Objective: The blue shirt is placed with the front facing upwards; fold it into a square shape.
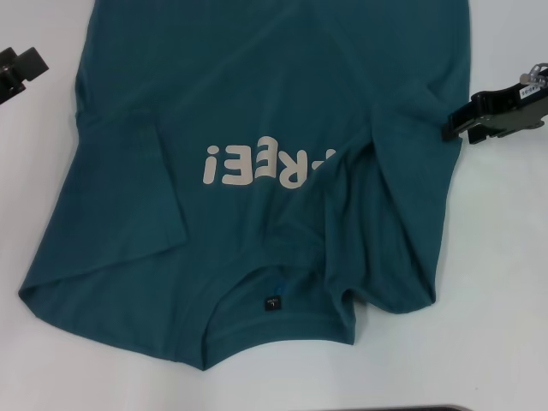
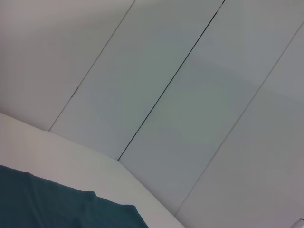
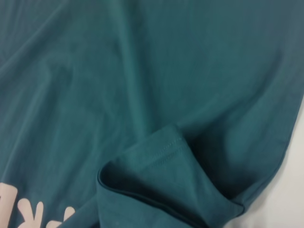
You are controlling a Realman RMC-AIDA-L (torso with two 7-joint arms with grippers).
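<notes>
the soft, dark teal shirt [image 1: 257, 111] lies rumpled on the table [image 1: 505, 257]; right gripper [image 1: 451, 126] hovers beside its edge, left gripper [image 1: 17, 68] waits apart, the left open, the right partly open; the sleeve hem looks the best hold.

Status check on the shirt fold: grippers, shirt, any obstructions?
Left gripper off the shirt's left edge; right gripper at its right edge, holding nothing. Teal shirt front up, both sleeves folded inward, not square yet. Nothing in the way.
</notes>
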